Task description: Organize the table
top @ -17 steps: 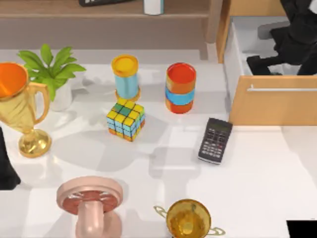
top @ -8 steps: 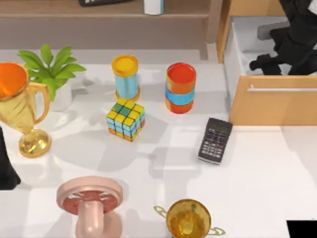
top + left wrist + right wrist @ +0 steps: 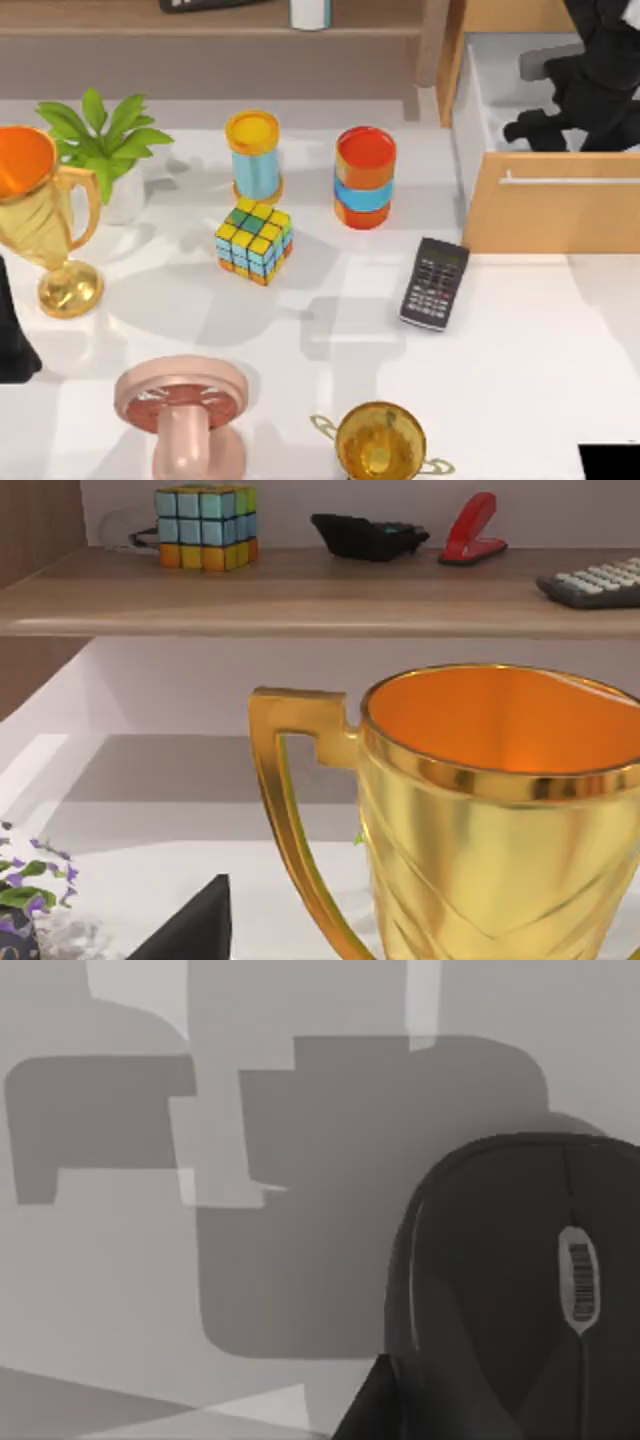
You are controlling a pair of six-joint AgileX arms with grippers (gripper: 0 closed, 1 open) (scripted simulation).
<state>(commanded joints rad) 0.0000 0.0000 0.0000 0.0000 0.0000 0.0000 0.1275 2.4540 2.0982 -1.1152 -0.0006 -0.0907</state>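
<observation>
White table [image 3: 520, 350] from above: nothing on it has moved, though your right gripper [image 3: 545, 128] has lifted slightly inside the drawer [image 3: 550, 205]; you cannot tell its opening. You count 2 trophies, 1 calculator [image 3: 434, 283]. Left wrist: 1 trophy [image 3: 500, 810]. Right wrist: 1 mouse [image 3: 520, 1290].

Right tool [image 3: 535, 128] hangs at upper right, left arm [image 3: 12, 330] parked
</observation>
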